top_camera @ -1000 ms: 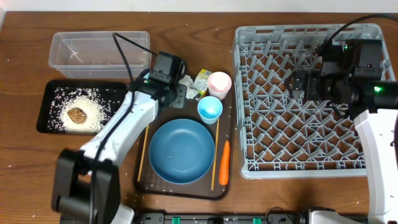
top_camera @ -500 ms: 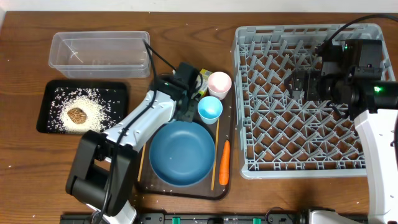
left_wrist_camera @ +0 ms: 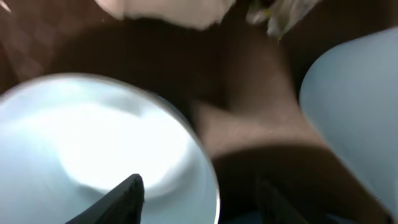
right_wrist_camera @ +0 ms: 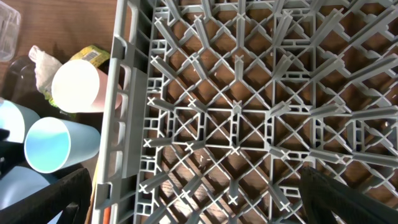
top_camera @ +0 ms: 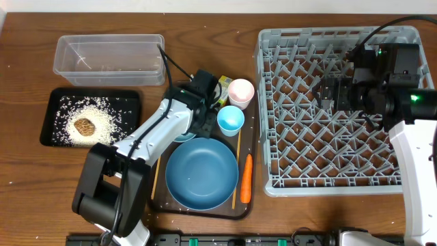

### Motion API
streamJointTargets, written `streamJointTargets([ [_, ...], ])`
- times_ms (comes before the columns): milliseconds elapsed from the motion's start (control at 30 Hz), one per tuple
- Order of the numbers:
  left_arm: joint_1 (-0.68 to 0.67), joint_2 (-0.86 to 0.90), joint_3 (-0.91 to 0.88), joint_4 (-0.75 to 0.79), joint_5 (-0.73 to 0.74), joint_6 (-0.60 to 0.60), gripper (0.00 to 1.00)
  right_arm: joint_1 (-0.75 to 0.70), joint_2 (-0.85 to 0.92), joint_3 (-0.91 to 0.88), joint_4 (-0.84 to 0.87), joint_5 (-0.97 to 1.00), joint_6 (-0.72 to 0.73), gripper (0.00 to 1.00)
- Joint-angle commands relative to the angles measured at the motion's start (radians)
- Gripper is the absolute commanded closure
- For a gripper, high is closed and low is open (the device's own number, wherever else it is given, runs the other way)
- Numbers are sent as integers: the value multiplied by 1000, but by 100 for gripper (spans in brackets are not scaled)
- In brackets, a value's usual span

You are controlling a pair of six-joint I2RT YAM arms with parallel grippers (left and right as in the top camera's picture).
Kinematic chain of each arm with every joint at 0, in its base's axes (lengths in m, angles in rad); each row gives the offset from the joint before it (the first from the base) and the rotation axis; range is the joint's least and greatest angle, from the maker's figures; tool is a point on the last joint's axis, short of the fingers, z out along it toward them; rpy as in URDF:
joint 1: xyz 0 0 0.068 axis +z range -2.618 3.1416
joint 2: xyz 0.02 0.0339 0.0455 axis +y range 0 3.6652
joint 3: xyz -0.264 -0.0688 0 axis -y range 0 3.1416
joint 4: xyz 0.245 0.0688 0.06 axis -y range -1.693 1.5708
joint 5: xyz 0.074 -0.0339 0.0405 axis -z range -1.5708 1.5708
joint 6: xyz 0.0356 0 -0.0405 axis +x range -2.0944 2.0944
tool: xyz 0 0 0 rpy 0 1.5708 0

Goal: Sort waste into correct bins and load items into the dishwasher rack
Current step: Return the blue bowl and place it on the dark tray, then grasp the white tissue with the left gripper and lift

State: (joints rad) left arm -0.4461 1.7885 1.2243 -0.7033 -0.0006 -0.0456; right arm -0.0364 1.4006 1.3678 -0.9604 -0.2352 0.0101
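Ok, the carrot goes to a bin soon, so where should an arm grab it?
Probably mid-length on the carrot, from straight above, jaws across its narrow width. It lies flat on the brown tray, long axis running toward the robot, close between a chopstick and the rack wall, so a side approach looks cramped.

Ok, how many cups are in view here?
2. The pale pink cup stands at the dark-brown serving tray's upper right corner; the light-blue cup is just below it in the overhead view. None looks hidden.
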Motion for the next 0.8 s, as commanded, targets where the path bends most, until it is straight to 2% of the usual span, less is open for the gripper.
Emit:
streamJointTargets([
  [0,5,-51,111,12,-72,8,34,-9,7,3,-1,-1,-11,1],
  [133,20,-52,194,88,-116,64,26,-9,7,3,1,-1,-11,1],
  [267,54,-33,196,240,-116,95,22,-9,7,3,-1,-1,-11,1],
  [367,76,5,196,299,-112,96,19,-9,7,3,-2,-1,-11,1],
  [533,83,82,196,343,-38,122,19,-9,7,3,-1,-1,-11,1],
  [767,76,156,196,336,-33,124,19,-9,7,3,-5,-1,-11,1],
])
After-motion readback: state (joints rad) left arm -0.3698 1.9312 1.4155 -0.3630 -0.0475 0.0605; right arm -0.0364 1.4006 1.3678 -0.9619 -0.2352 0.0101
